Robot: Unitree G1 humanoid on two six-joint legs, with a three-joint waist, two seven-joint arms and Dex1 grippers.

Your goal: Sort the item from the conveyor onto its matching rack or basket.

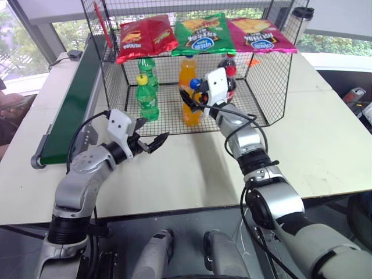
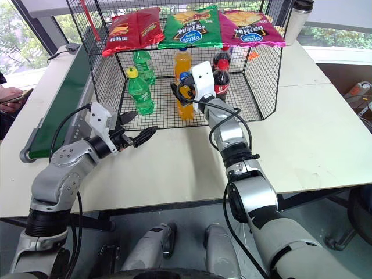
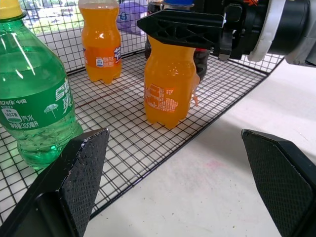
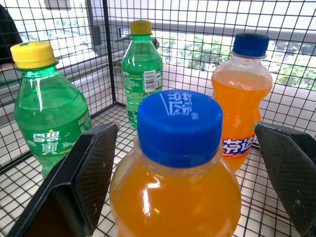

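Though its fingers stood spread around the neck, the right gripper (image 4: 187, 182) gripped nothing; the orange soda bottle (image 3: 169, 81) (smooth, rigid, liquid-heavy) looked best pinched mid-body, while the left gripper (image 1: 152, 139) gaped empty.

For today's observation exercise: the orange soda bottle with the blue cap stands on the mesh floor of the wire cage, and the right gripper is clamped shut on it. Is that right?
Not quite. The orange soda bottle does stand on the floor of the wire cage, but the right gripper is open: the right wrist view shows its fingers apart from the bottle on either side.
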